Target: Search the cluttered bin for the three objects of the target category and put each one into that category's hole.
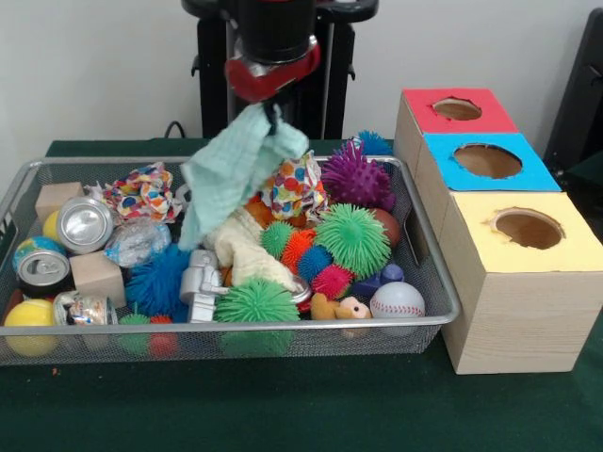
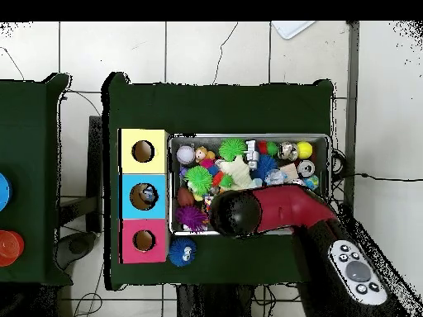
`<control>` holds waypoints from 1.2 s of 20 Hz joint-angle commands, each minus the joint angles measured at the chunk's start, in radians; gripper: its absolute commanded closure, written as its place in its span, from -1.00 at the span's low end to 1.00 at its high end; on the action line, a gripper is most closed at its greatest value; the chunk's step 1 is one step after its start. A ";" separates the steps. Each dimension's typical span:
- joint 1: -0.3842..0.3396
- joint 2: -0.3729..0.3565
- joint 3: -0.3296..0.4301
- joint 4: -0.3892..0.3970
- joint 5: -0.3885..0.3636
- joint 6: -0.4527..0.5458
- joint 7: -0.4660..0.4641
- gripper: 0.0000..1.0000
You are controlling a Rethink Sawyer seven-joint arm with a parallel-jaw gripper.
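Three silver cans [image 1: 83, 224] lie at the left of the bin [image 1: 435, 282], with a crinkled clear bottle [image 1: 137, 241] just beside them. Above the bin's middle the gripper [image 1: 271, 118] is clamped on a pale green cloth [image 1: 231, 169]; the red-topped hole [image 1: 457, 109] is far right on the bench [image 1: 283, 405]

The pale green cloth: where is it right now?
In the front view the pale green cloth hangs from the pincer, lifted above the middle of the bin, left of the purple spiky ball.
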 commanded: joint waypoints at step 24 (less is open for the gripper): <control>0.179 0.046 -0.167 0.156 0.182 -0.319 0.424 -1.00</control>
